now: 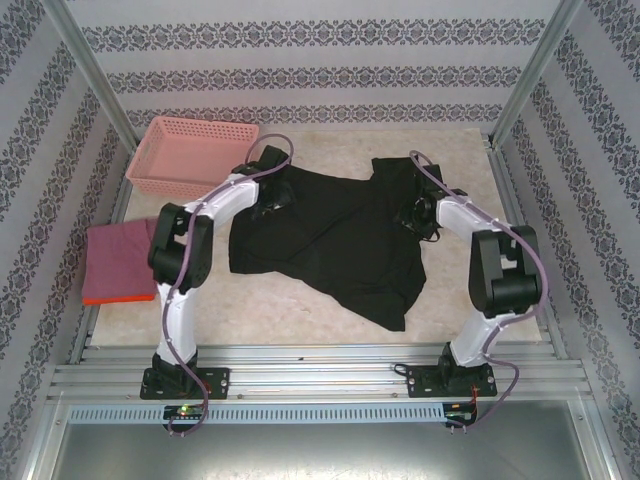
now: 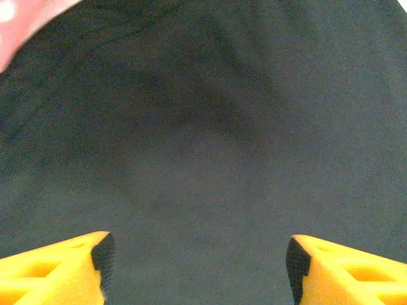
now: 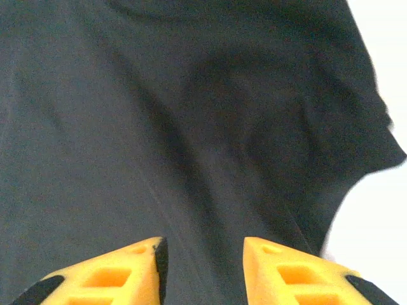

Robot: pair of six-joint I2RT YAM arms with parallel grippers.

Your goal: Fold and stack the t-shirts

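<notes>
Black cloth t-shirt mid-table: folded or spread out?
Spread out, unfolded: the black cloth t-shirt lies in one wide, rumpled sheet across the beige table, edges uneven, a corner trailing toward the near side.

Bright, even light, faint shadows in the top view; wrist views soft and grainy, pale beige surface (image 3: 381,241) glaring white.

Walls (image 1: 320,70) on three sides: white wallpaper with grey damask bands, evenly lit (soft, diffuse light). Mottled beige table top (image 1: 300,320), aluminium posts (image 1: 95,75) rising from the back corners. Slotted aluminium rails (image 1: 320,378) along the near edge, grey metal sheet (image 1: 320,450) below them.
</notes>
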